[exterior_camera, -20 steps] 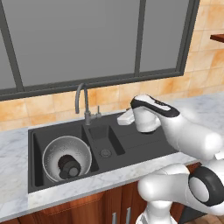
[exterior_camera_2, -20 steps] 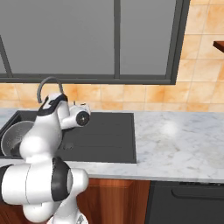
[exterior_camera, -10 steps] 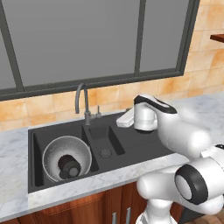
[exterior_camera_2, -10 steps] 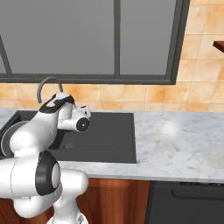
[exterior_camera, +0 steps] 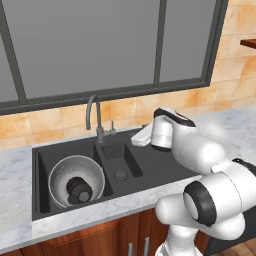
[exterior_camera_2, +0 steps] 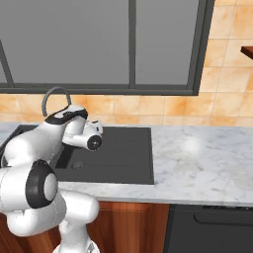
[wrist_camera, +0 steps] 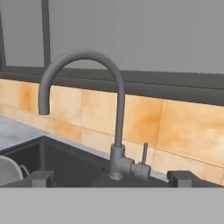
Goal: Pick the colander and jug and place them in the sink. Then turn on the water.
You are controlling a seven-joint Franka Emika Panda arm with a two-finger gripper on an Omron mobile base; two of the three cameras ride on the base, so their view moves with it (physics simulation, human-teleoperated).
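Placement complete: the wide silver-grey perforated metal colander (exterior_camera: 76, 180) sits in the black double-basin sink's (exterior_camera: 150, 162) left basin with the small dark lidded jug (exterior_camera: 78, 187) inside; the gripper (wrist_camera: 112, 178), released and empty, faces the grey gooseneck faucet (wrist_camera: 114, 144); no water runs.

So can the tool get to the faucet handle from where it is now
Probably yes. The open tool faces the faucet, whose small upright handle stands between the fingertips with nothing in front. The colander and jug sit low in the sink, off to the side.
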